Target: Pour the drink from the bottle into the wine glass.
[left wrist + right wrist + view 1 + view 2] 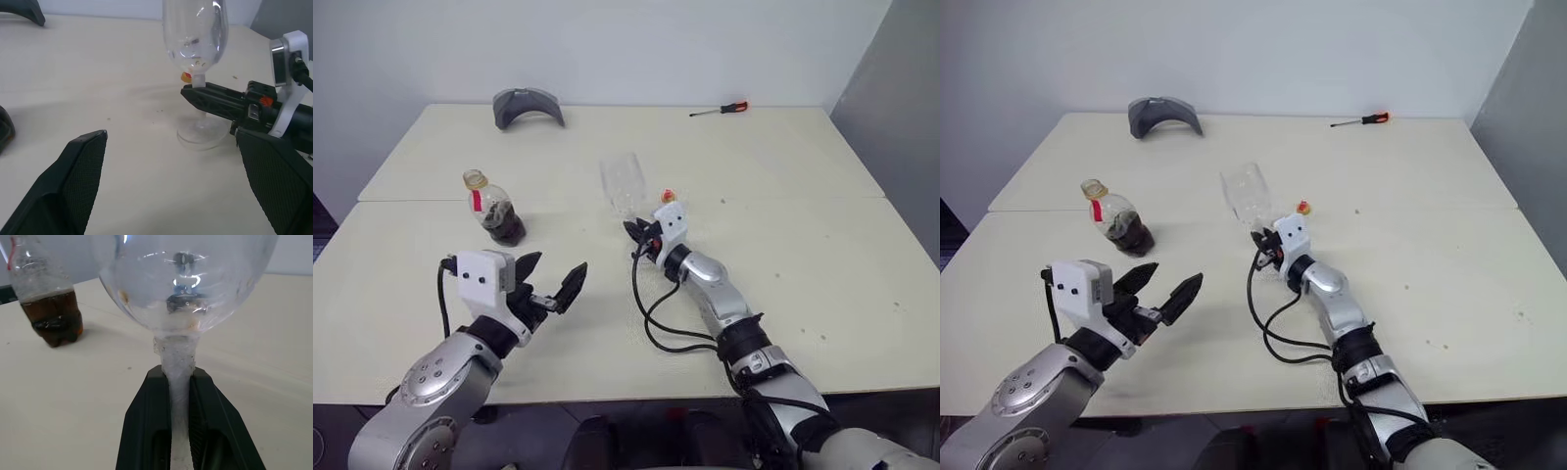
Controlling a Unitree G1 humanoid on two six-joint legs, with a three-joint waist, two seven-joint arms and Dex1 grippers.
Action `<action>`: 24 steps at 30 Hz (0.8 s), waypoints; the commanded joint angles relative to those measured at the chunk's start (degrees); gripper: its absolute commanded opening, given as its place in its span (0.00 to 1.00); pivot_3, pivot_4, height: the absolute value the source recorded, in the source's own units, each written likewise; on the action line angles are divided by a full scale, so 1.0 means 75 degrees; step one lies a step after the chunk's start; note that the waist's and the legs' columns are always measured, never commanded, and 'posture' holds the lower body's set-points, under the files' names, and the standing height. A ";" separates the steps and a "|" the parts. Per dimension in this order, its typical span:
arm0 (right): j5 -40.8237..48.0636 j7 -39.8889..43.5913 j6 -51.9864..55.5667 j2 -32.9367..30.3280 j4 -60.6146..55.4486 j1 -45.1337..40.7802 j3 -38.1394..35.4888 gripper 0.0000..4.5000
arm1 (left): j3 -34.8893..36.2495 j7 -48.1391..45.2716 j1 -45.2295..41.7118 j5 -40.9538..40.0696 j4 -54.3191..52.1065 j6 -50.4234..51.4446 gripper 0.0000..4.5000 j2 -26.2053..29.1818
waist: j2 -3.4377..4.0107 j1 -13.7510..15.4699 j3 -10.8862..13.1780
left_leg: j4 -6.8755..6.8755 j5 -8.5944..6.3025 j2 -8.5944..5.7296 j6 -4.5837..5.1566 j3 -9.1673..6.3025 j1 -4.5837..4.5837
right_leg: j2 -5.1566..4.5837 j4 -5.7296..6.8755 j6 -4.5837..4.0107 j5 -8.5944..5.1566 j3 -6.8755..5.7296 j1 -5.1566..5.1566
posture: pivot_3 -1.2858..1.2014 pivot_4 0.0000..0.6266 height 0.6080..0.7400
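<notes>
The empty, upright wine glass (pixel 625 184) is near the table's middle, and my right gripper (pixel 643 235) is shut on its thin stem (pixel 178 367), just under the bowl. The glass's round foot (pixel 201 135) is at the table surface. The bottle (pixel 494 208) stands uncapped to the left, with the dark drink (pixel 503 224) in its lower part. Its yellow-red cap (pixel 668 196) lies on the table just behind the glass. My left gripper (pixel 553 280) hovers open and empty in front of the bottle, apart from it.
A grey curved object (pixel 529 106) lies at the table's far left edge. A red-handled screwdriver (pixel 720 110) lies at the far right. A black cable (pixel 656 313) loops beside my right forearm. A seam (pixel 431 200) crosses the cream table.
</notes>
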 commanded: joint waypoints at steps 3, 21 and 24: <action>0.0166 -0.0288 -0.1123 0.0450 0.0928 -0.0974 -0.0454 0.03 | 0.0261 0.0003 -0.0058 0.0217 -0.0036 -0.0275 1.00 0.0133 | 0.0002 -0.0006 0.0002 | -0.0005 0.0000 0.0001 0.0000 0.0001 -0.0003 | 0.0000 -0.0003 0.0000 0.0000 0.0000 -0.0003 | 0.52 0.24 1.00; -0.0213 -0.0380 -0.0927 0.0233 0.0494 0.0495 -0.0157 0.03 | 0.0102 0.0525 -0.0694 -0.0125 -0.0328 0.0365 1.00 0.0152 | -0.0002 0.0008 -0.0002 | -0.0004 0.0000 0.0001 -0.0001 -0.0001 -0.0003 | -0.0006 -0.0004 0.0000 0.0000 -0.0002 0.0002 | 0.52 0.24 1.00; -0.0308 -0.0271 -0.0587 0.0011 0.0103 0.0697 -0.0044 0.03 | 0.0071 0.0678 -0.0840 -0.0227 -0.0397 0.0518 1.00 0.0136 | -0.0004 0.0014 -0.0003 | -0.0004 0.0001 0.0000 -0.0001 0.0000 -0.0001 | -0.0005 -0.0003 0.0000 0.0000 -0.0001 0.0004 | 0.52 0.24 1.00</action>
